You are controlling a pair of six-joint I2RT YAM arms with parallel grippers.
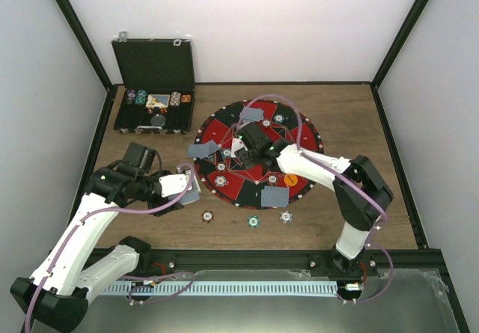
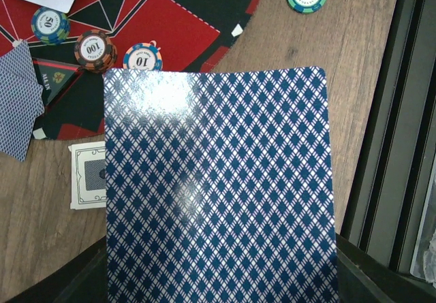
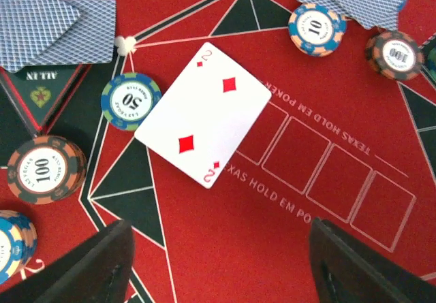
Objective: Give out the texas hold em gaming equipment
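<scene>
My left gripper (image 1: 187, 188) is shut on a blue-backed playing card (image 2: 218, 187), held above the table just left of the round red and black poker mat (image 1: 224, 127). The card hides the fingertips. My right gripper (image 3: 218, 262) is open and empty over the mat's middle, just short of a face-up two of diamonds (image 3: 203, 114). Face-down cards (image 3: 48, 24) and striped chips marked 50 (image 3: 131, 101), 100 (image 3: 46, 169) and 10 (image 3: 316, 28) lie around it. An orange disc (image 1: 290, 179) lies on the mat beside the right arm. I see blue discs among the chips.
The black hinged case (image 1: 153, 63) stands open at the back left with chips and cards inside. Three chips (image 1: 254, 221) lie on the wood in front of the mat. A white-bordered card (image 2: 88, 175) lies flat by the mat's edge under my left gripper.
</scene>
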